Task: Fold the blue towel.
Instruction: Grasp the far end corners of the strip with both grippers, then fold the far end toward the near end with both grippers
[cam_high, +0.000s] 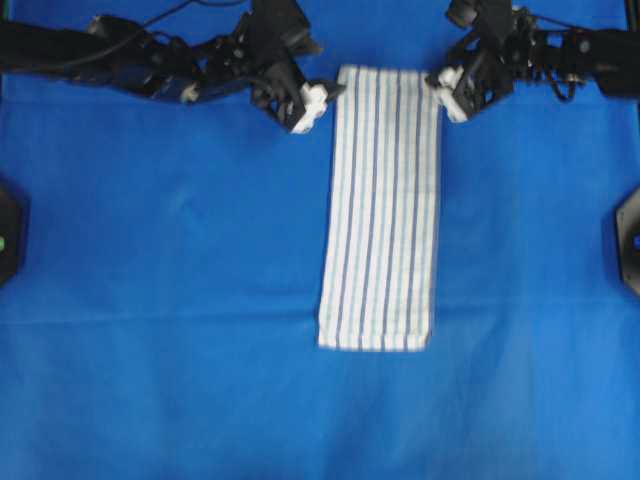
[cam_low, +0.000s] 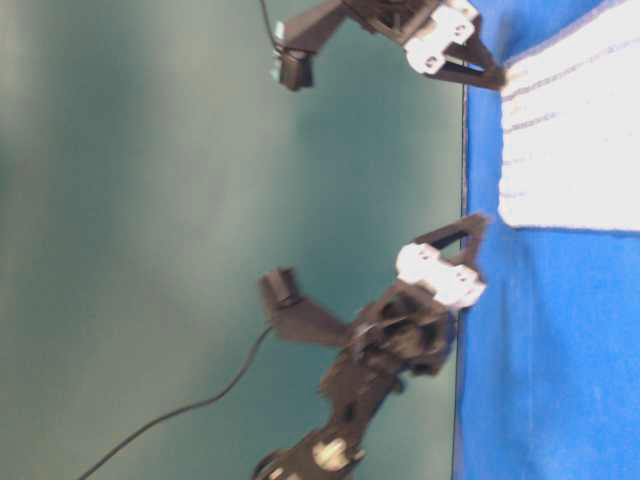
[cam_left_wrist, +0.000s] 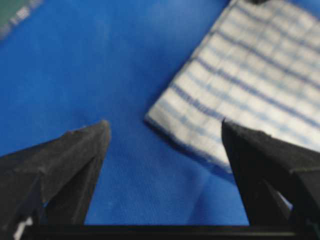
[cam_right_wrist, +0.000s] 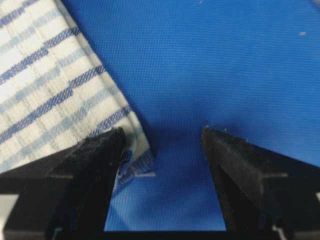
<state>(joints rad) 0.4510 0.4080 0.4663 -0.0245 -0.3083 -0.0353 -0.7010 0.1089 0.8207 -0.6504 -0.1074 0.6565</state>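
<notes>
Overhead view gives you the towel (cam_high: 382, 205) as a long narrow strip on the blue sheet (cam_high: 160, 330) covering the worktop, its stripes running the long way. One short edge sits at the top of that view, where both arms are; the other short edge lies well toward the bottom, with open sheet on every side of it.

Your left gripper (cam_high: 322, 100) sits just beside the towel's top-left corner, and your right gripper (cam_high: 440, 90) is at the top-right corner. Both stand wide open and hold nothing.

From the left wrist view, the left gripper (cam_left_wrist: 165, 137) has that corner (cam_left_wrist: 150, 120) lying between its fingers (cam_left_wrist: 80, 155), nearer the left-hand one; the right-hand one's tip overlaps the towel's edge in the picture. Whether it touches the cloth, you cannot tell. Bare sheet fills the room toward the other finger.

From the right wrist view, the right gripper (cam_right_wrist: 162, 137) straddles the towel's corner (cam_right_wrist: 142, 155): the left-hand finger (cam_right_wrist: 92, 160) sits over the cloth's edge, the other over plain sheet, and the corner tip shows in the gap.

Table-level view shows both grippers low at the sheet, with the towel's end edge between them.

Beside both long edges of the towel the sheet shows only soft creases.
</notes>
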